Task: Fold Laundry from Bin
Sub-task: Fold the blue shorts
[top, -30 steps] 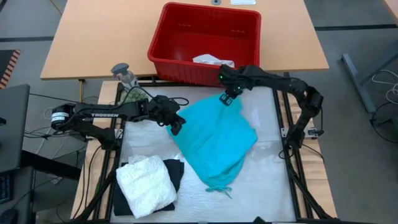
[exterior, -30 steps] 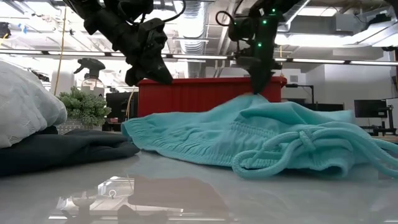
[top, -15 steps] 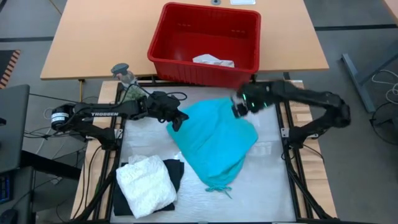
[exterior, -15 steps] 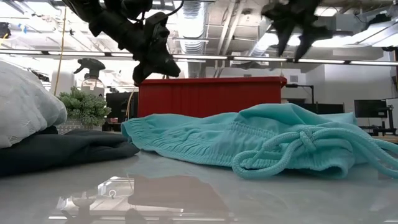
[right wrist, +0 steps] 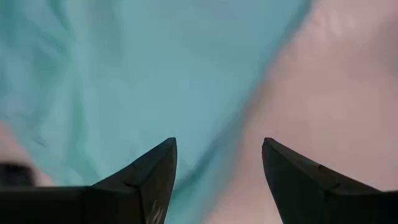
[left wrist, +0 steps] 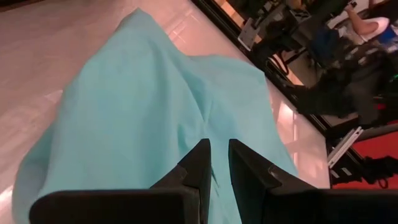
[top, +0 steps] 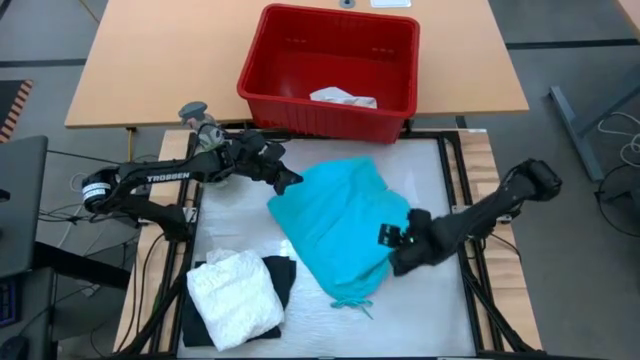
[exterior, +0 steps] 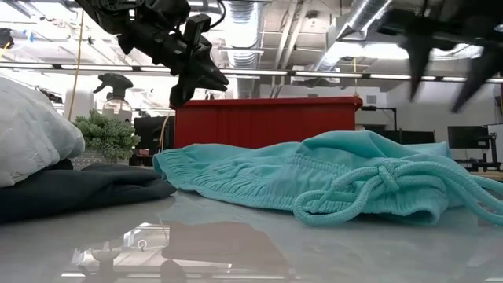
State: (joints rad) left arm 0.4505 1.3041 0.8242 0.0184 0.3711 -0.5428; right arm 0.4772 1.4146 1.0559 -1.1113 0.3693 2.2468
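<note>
You have white and black garments stacked (top: pixel 238 295); teal shorts (top: pixel 340 225) lie unfolded; one white piece remains in bin (top: pixel 262 75). Left gripper (top: pixel 290 181) closed empty, right gripper (top: pixel 398 243) wide open.

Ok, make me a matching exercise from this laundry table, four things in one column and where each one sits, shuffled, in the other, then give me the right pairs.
Things:
1. teal garment
2. white lacy garment
3. bin
4. right gripper

Places:
A. on the wooden table beyond the work surface
B. spread out in the middle of the work surface
C. folded on top of the black garment at the near left corner
D. open, at the teal garment's right edge

Pairs: 1-B, 2-C, 3-A, 4-D
</note>
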